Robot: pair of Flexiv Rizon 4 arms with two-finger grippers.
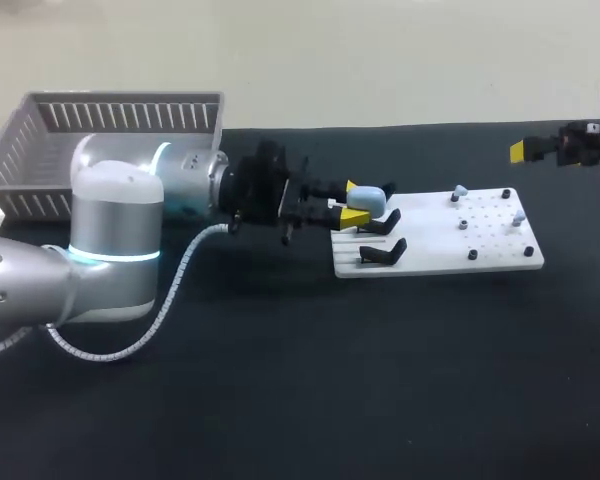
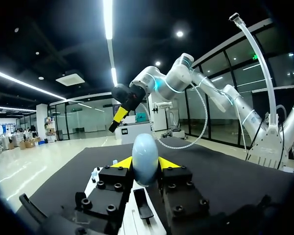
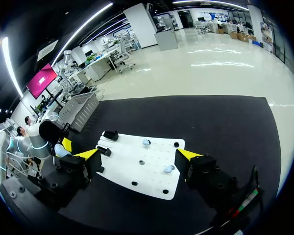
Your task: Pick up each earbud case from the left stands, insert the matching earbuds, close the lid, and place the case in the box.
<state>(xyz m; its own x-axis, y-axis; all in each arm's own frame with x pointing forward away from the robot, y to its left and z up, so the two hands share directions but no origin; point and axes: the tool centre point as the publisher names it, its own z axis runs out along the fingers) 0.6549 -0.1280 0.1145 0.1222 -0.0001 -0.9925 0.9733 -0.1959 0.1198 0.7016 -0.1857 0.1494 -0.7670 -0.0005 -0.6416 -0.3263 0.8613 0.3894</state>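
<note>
Your left gripper (image 1: 355,206) clamps the pale-blue earbud case (image 1: 369,199), long axis along its fingers; the grey basket (image 1: 130,116) lies around ten o'clock.

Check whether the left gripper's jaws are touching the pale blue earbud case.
Touching. The left wrist view shows the earbud case between the jaws of the left gripper, with one jaw pressed against each of its sides.

No text, label or number can be read. The white board (image 1: 480,245) and the pale blue case (image 2: 144,159) show plain surfaces.
</note>
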